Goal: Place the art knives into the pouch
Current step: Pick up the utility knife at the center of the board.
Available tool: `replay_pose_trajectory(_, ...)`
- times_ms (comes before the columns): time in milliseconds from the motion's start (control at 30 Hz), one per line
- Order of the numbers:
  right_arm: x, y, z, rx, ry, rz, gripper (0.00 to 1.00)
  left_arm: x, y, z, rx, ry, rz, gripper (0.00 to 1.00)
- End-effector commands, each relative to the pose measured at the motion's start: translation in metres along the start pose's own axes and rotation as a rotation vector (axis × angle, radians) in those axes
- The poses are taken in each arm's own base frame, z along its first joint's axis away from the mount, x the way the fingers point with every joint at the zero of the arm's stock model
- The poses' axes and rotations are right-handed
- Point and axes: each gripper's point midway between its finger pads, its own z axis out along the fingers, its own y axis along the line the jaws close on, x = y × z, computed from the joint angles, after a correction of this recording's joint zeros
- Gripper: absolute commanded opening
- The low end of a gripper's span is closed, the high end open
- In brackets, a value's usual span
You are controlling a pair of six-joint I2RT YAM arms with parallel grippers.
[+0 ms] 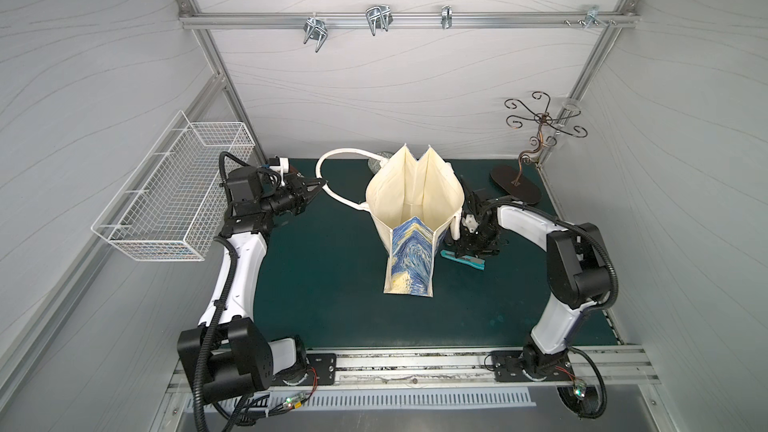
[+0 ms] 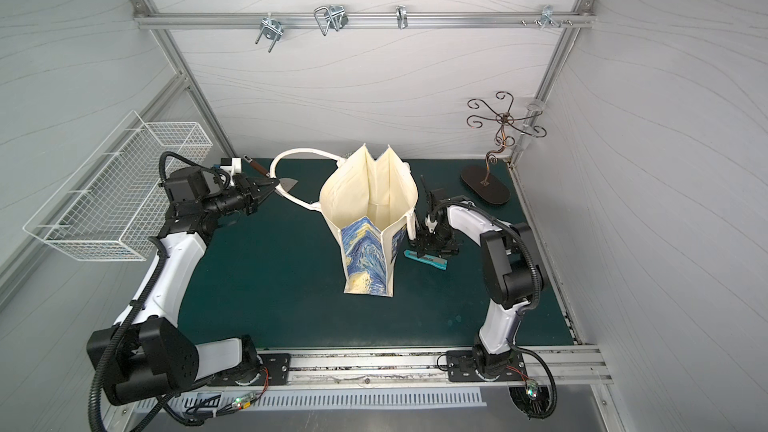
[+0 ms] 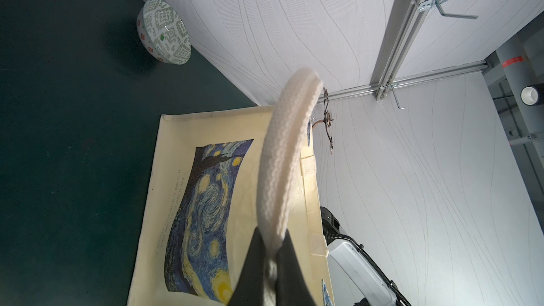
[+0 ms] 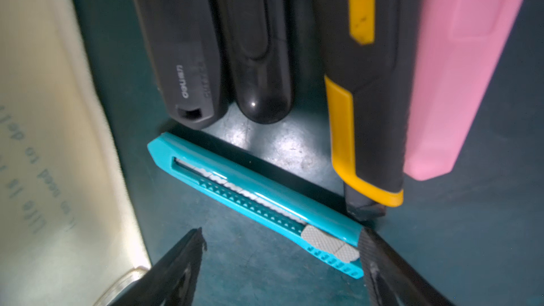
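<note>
The pouch (image 1: pixel 415 197) (image 2: pixel 370 197) stands upright, mouth open, in the middle of the green mat (image 1: pixel 332 305); its printed end faces the near side. In both top views the left gripper (image 1: pixel 320 184) (image 2: pixel 274 183) sits far left of the pouch, clamped tight on a white handle (image 1: pixel 349 152) that loops out leftward from the rim. The left wrist view shows that woven handle (image 3: pixel 282 166) pinched between the dark fingers (image 3: pixel 253 260); a patterned bowl (image 3: pixel 163 30) sits by the far wall.

The art knife (image 1: pixel 463 260) (image 2: pixel 428 261), teal, lies flat on the mat just right of the pouch's near end, outside it; the right gripper (image 1: pixel 476 248) points down over it, jaws spread wide, holding nothing. In the right wrist view the knife (image 4: pixel 250 198) lies slantwise between the fingers (image 4: pixel 182 260); one tip is at its grey slider end, contact unclear. A grey cutter (image 4: pixel 179 45), a black handle (image 4: pixel 256 42), a black-and-yellow cutter (image 4: pixel 371 89) and a pink cutter (image 4: pixel 459 78) lie side by side just beyond it.
</note>
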Motion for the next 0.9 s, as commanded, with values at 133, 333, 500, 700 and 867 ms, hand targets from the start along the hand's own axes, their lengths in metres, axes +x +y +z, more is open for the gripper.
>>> replay_pose_trajectory(133,0.003,0.000,0.016,0.037,0.031,-0.040,0.86,-0.005,-0.020,-0.003,0.031,-0.002,0.061,0.00)
replay_pose_trajectory(333,-0.004,0.002,0.023,0.038,0.040,-0.047,0.86,-0.004,-0.022,-0.004,0.032,0.004,0.064,0.00)
replay_pose_trajectory(500,0.003,0.011,0.025,0.039,0.057,-0.069,0.86,-0.002,-0.022,-0.005,0.023,0.003,0.067,0.00)
replay_pose_trajectory(700,0.019,0.013,0.032,0.078,0.086,-0.076,0.85,-0.002,-0.022,-0.005,0.026,0.003,0.064,0.00)
replay_pose_trajectory(867,0.027,0.013,0.036,0.115,0.101,-0.075,0.74,-0.003,-0.024,-0.005,0.025,0.006,0.071,0.00)
